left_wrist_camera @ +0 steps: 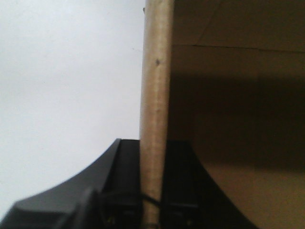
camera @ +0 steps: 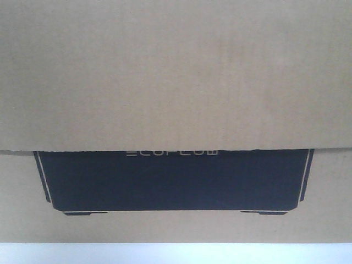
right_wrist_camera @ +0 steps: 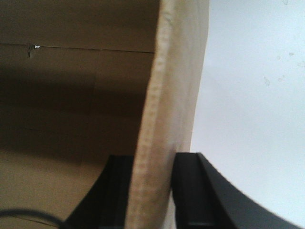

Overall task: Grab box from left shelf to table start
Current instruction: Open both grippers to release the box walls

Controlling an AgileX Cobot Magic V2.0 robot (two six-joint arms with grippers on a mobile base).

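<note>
Cardboard walls of the box (camera: pixel 176 71) stand upright between both arms' fingers (left_wrist_camera: pixel 125 186), clamped, above the tabletop (camera: pixel 176 253).

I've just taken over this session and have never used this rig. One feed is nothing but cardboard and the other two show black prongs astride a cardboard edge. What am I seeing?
The machine has two arms, each ending in a gripper with a small camera on its wrist. The front view looks straight at the box, a brown carton with a black printed panel and pale lettering; it fills the frame. The pale strip below it is the table.

The left wrist view shows the left gripper, one black finger on each side of an upright cardboard wall of the box, shut on it. The right wrist view shows the right gripper doing the same on another wall. The open brown interior lies to one side, white table surface to the other.
</note>
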